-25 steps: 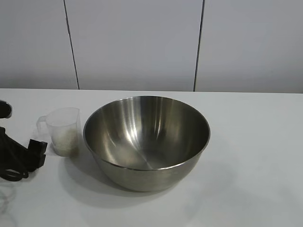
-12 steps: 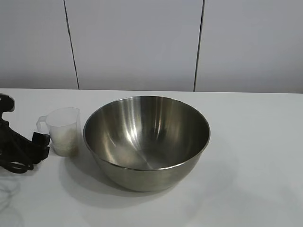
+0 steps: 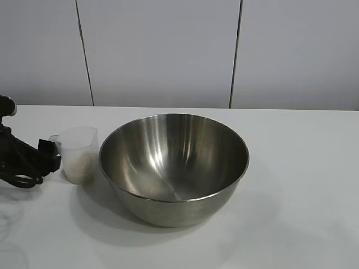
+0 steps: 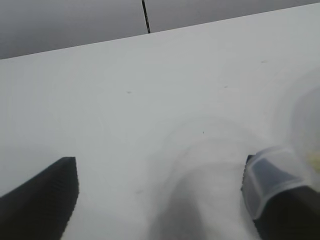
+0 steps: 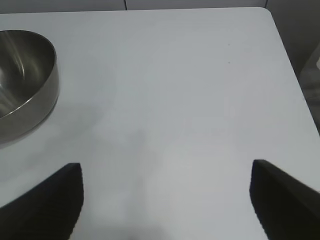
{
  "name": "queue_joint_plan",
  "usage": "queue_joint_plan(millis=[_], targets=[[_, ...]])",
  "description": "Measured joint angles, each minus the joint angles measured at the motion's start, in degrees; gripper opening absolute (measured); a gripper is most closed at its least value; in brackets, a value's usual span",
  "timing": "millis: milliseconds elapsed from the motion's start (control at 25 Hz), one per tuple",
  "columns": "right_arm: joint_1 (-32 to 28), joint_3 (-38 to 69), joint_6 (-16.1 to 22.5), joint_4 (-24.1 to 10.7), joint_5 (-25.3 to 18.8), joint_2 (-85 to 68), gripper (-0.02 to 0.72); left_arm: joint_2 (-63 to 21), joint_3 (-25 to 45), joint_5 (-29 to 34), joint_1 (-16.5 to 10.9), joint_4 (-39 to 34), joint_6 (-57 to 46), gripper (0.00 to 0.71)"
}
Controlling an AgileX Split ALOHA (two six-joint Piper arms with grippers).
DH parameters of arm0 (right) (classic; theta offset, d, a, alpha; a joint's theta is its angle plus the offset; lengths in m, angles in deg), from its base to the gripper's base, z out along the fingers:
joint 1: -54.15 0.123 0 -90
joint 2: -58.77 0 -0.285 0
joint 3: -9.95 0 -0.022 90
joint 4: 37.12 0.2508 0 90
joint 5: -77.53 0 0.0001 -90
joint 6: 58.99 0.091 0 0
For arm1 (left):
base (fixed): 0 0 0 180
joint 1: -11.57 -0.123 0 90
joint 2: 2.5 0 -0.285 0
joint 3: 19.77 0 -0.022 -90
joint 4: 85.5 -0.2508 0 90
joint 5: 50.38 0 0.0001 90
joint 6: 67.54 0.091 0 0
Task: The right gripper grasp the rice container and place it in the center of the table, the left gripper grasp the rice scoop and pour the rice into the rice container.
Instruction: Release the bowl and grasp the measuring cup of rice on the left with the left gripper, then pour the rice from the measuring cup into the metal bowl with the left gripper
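The rice container (image 3: 174, 162), a wide steel bowl, stands in the middle of the white table (image 3: 303, 185). The rice scoop (image 3: 78, 154), a clear plastic cup with rice (image 3: 80, 167) in its lower part, stands just left of the bowl. My left gripper (image 3: 50, 152) is at the scoop's handle, at the view's left edge. In the left wrist view it (image 4: 160, 180) is open, and the scoop's handle (image 4: 270, 172) lies against one finger, not between the two. My right gripper (image 5: 166, 185) is open and empty over bare table, with the bowl (image 5: 25, 75) off to one side.
A grey panelled wall (image 3: 168, 50) runs behind the table's far edge. The table's corner and right edge (image 5: 285, 55) show in the right wrist view. Black cables (image 3: 19, 179) hang from the left arm near the table.
My left gripper has moved away from the table's front and in toward the scoop's handle. The scoop has shifted slightly toward the bowl. The bowl has not moved.
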Motion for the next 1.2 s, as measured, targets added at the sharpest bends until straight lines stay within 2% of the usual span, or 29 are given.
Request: queue_joint_plan(millis=[80, 200, 560, 1000, 1080, 1200], targets=[[0.00, 0.00, 0.05, 0.00, 0.00, 0.00, 0.610, 0.00, 0.00, 0.00, 0.00, 0.00, 0.00, 0.037], [0.00, 0.00, 0.05, 0.00, 0.00, 0.00, 0.610, 0.00, 0.00, 0.00, 0.00, 0.00, 0.00, 0.012], [0.00, 0.00, 0.05, 0.00, 0.00, 0.00, 0.610, -0.94, 0.00, 0.06, 0.00, -0.60, 1.20, 0.009], [0.00, 0.00, 0.05, 0.00, 0.08, 0.00, 0.610, -11.82, -0.05, 0.55, 0.00, -9.13, 9.32, 0.008], [0.00, 0.00, 0.05, 0.00, 0.08, 0.00, 0.610, -15.73, -0.90, 3.20, 0.00, -11.24, 12.10, 0.008], [0.00, 0.00, 0.05, 0.00, 0.08, 0.00, 0.610, -21.57, -3.98, 11.64, 0.36, -14.09, 14.99, 0.008]])
